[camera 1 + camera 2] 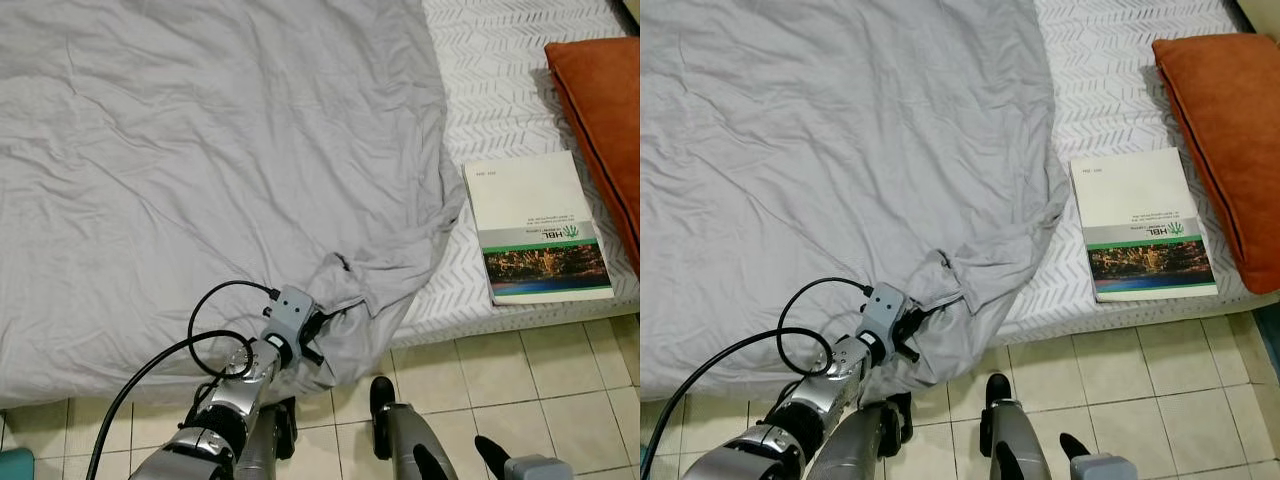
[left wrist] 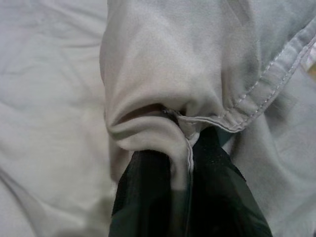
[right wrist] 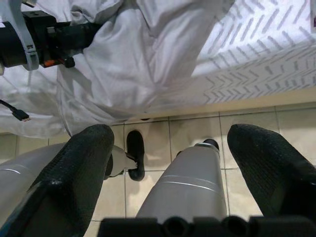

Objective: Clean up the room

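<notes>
Left gripper (image 1: pixel 322 335) was at the near edge of the bed, its fingers (image 2: pixel 148 192) closed tight on the hemmed corner of the grey blanket (image 1: pixel 200 160); in the left wrist view the cloth bunched into a thick fold between the two dark pads, stitched hem running beside them. The blanket was thin, soft and creased all over, covering most of the bed and draping over the near edge toward the floor. Its right border curved across the mattress, leaving a strip of white sheet (image 1: pixel 500 90) with a grey chevron print exposed. On that strip a book (image 1: pixel 535 228) lay flat near the mattress edge, glossy cover, white with a green band and a photo panel. Just beyond it, at the right margin, lay an orange cushion (image 1: pixel 605 110), smooth, with a piped seam. Beige square floor tiles (image 1: pixel 560 390) ran along the bed. Right gripper (image 3: pixel 170 163) hung low over the tiles beside the robot's legs, textured black fingers spread wide apart, holding nothing.
</notes>
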You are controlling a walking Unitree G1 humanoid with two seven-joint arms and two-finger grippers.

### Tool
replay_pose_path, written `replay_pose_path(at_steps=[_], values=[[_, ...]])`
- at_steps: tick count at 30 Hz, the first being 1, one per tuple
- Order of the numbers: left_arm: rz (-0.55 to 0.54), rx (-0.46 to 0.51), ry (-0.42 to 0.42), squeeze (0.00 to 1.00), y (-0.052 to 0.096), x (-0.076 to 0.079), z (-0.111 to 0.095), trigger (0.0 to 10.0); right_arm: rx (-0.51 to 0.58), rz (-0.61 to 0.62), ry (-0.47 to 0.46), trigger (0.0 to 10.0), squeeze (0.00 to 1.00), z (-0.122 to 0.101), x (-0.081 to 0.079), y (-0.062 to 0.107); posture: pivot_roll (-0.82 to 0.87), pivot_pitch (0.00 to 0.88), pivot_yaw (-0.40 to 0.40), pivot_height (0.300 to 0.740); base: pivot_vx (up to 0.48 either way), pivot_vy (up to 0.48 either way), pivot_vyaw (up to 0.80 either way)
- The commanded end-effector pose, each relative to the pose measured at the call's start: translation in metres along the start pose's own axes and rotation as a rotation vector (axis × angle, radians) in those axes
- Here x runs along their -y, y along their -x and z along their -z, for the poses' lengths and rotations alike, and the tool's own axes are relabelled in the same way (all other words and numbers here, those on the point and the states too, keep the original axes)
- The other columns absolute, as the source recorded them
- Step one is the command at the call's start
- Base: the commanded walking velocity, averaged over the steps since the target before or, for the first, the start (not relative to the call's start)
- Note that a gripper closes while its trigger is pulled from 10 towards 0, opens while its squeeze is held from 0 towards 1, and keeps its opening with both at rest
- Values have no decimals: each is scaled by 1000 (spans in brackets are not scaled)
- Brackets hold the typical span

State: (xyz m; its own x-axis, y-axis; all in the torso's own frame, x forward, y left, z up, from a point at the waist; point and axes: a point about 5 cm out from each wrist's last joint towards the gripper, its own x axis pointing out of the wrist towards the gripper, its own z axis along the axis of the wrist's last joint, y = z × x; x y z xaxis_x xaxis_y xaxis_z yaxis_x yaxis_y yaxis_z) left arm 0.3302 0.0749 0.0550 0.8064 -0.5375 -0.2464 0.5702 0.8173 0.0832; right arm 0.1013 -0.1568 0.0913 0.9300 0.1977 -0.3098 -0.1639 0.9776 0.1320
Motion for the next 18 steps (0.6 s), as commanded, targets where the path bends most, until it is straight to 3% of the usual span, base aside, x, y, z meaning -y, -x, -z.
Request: replay_pose_path(at_steps=[1, 10, 13, 16, 18], values=[[41, -82, 9, 0, 5, 12, 20, 10000, -63, 19, -14, 10000, 0, 12, 1, 5, -294, 510, 70, 740, -386, -285, 0], [81, -117, -69, 0, 1, 21, 20, 10000, -61, 13, -13, 10000, 0, 13, -2, 3, -290, 513, 75, 740, -43, -32, 0], [153, -159, -182, 0, -6, 41, 20, 10000, -67, 9, -13, 10000, 0, 15, -5, 5, -298, 522, 75, 740, 0, 0, 0], [213, -184, -250, 0, -10, 61, 20, 10000, -72, 6, -12, 10000, 0, 15, -7, 7, -310, 526, 76, 740, 0, 0, 0], [227, -187, -269, 0, -11, 66, 20, 10000, -72, 5, -12, 10000, 0, 15, -8, 7, -313, 527, 76, 740, 0, 0, 0]])
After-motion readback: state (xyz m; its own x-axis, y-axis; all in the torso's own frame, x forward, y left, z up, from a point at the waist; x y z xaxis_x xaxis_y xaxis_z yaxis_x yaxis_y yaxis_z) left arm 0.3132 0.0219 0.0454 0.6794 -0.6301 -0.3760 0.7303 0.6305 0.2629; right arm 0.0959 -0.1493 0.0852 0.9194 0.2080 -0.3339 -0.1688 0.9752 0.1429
